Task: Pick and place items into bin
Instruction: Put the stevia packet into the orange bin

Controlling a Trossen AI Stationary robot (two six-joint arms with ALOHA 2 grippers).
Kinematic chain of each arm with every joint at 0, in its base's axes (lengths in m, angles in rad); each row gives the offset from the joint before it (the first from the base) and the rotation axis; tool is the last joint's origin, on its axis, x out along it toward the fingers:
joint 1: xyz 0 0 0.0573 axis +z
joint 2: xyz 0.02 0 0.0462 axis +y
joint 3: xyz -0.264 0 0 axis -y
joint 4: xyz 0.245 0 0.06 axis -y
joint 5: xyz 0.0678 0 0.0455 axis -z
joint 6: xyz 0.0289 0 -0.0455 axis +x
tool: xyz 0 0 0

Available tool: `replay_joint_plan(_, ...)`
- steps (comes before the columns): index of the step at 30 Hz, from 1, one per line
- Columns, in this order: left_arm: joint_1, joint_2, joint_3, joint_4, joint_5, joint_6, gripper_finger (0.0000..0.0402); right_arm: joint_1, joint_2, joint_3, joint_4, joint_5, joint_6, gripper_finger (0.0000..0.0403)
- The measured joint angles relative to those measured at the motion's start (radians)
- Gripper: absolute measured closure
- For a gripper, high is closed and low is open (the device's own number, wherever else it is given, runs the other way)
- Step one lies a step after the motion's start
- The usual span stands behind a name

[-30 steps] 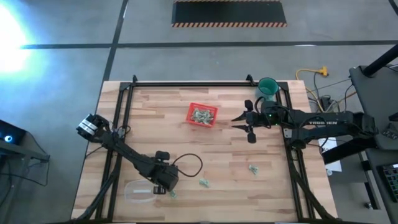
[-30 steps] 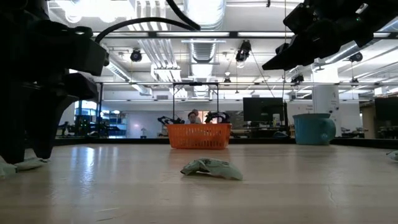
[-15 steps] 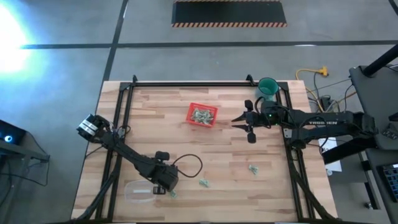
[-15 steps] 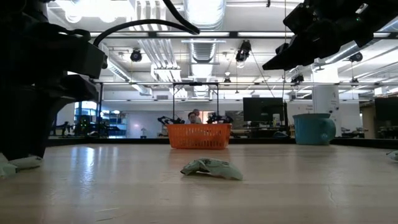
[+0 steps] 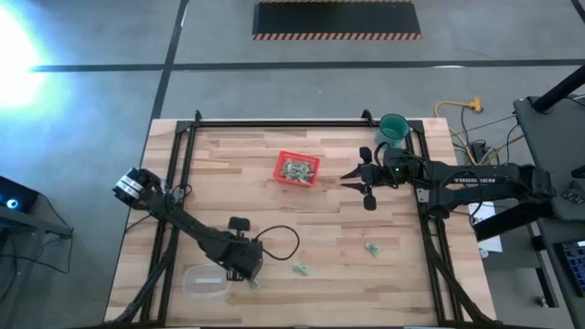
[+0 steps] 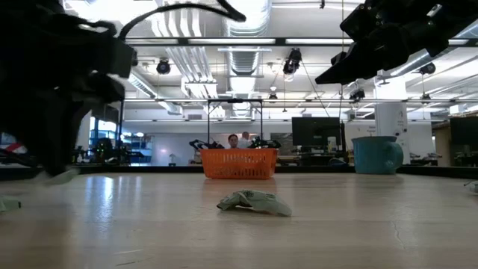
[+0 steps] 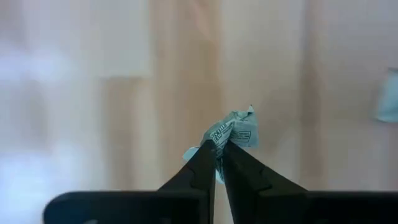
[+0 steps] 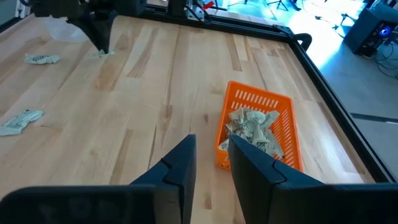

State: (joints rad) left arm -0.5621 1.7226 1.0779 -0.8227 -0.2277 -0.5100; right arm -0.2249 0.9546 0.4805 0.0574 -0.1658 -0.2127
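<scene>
My left gripper (image 5: 250,280) is near the table's front left, pointing down, shut on one pale-green crumpled item (image 7: 235,133). Three more items (image 5: 299,269) (image 5: 372,248) lie flat on the wood; they also show in the low view (image 6: 254,202). The red bin (image 5: 297,169) sits at the table's far middle with several items inside it (image 8: 252,127). My right gripper (image 8: 210,152) hangs open above the table just right of the bin, with nothing between its fingers. My left gripper pinches the crumpled item by one edge (image 7: 219,138) between its two fingertips, coming from above and pointing down. Most of the item sticks out beyond the tips. In the low view it hangs a little above the table (image 6: 64,176).
A clear plastic container (image 5: 203,281) lies just left of my left gripper. A teal cup (image 5: 393,128) stands at the far right corner. A black frame (image 5: 274,123) runs along the table's edges. Bare wood lies between the front items and the bin.
My left gripper has shut on the item at the front left and risen slightly. The item lay on the table before and is now lifted just clear of it. My right arm has kept still.
</scene>
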Motion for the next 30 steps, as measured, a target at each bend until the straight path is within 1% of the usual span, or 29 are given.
replay_joint_plan(7,0.032,-0.004,0.051,-0.006,-0.273,0.172,0.0392,0.000,0.000,0.000,0.000,0.000,0.004,0.0328)
replay_joint_plan(12,0.090,-0.005,0.081,-0.007,-0.475,0.290,0.0392,0.000,0.000,0.000,-0.001,0.000,0.027,0.0333)
replay_joint_plan(15,0.142,-0.005,0.098,0.000,-0.559,0.357,0.0392,0.000,0.000,-0.001,0.000,0.000,0.047,0.0332)
replay_joint_plan(20,0.256,-0.005,0.115,0.032,-0.575,0.490,0.0392,0.000,0.000,-0.017,-0.002,0.000,0.091,0.0325)
replay_joint_plan(25,0.379,-0.005,0.113,0.112,-0.565,0.627,0.0392,0.000,0.000,-0.045,-0.002,0.000,0.139,0.0321)
replay_joint_plan(30,0.487,-0.005,0.112,0.220,-0.541,0.764,0.0392,0.000,0.000,-0.069,-0.001,0.000,0.188,0.0327)
